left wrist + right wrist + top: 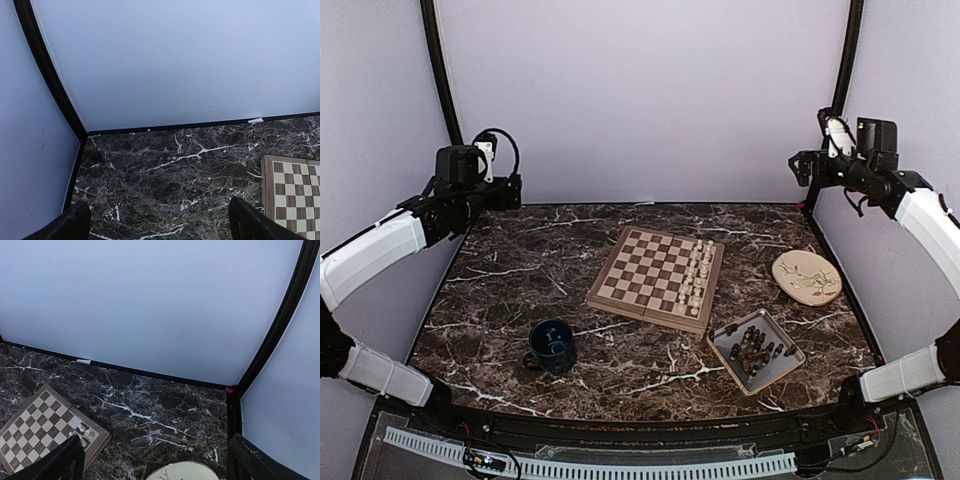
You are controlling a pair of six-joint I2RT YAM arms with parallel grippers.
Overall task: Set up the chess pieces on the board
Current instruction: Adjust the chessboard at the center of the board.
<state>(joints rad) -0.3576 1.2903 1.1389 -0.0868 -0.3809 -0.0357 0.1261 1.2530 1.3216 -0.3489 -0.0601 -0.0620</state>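
Note:
The board [655, 277] lies mid-table, with cream-white chess pieces [698, 268] lined up in two rows along its right side. The dark brown pieces [755, 348] lie heaped in a grey tray [782, 372] to the board's front right. My left gripper [508, 190] hangs open, high over the back left corner and far from the board. My right gripper [804, 166] is open too, raised over the back right corner. In the left wrist view the gripper [160, 225] holds nothing, and a board corner [295, 195] shows. The right wrist view has the open gripper [155, 465], the board [40, 425] and two cream pieces [85, 431].
A dark blue mug [552, 345] stands front left of the board. A round beige plate [806, 277] lies to the board's right, and its rim [182, 472] shows below my right gripper. White walls and black frame posts enclose the dark marble table [520, 270].

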